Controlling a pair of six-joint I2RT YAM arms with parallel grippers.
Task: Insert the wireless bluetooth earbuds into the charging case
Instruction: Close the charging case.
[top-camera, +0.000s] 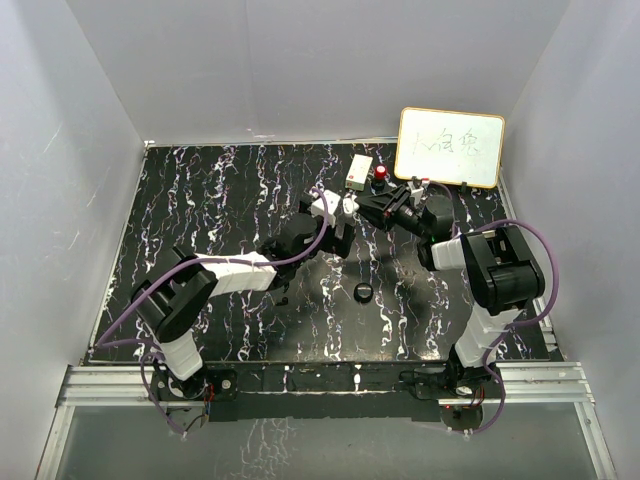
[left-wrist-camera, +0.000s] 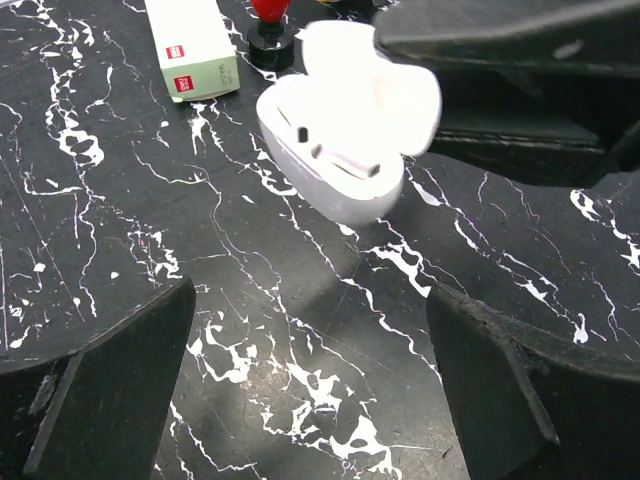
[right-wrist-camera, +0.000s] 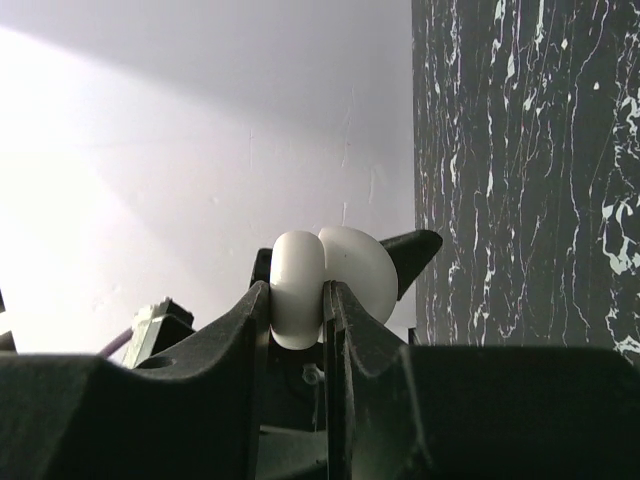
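Note:
The white charging case (left-wrist-camera: 335, 165) stands open with its lid (left-wrist-camera: 400, 100) raised. It also shows in the top view (top-camera: 347, 206) at the table's far middle. My right gripper (right-wrist-camera: 297, 300) is shut on the case (right-wrist-camera: 300, 275), and its dark fingers (left-wrist-camera: 520, 90) cover the lid's right side. My left gripper (left-wrist-camera: 310, 385) is open and empty, hovering over bare table just in front of the case; in the top view it (top-camera: 335, 228) is close beside the right gripper (top-camera: 372, 208). No black earbuds show in any view.
A white and green box (left-wrist-camera: 195, 50) and a red-topped black knob (left-wrist-camera: 268, 25) lie just behind the case. A black round puck (top-camera: 364, 292) lies mid-table. A whiteboard (top-camera: 450, 147) leans at the back right. White walls enclose the table.

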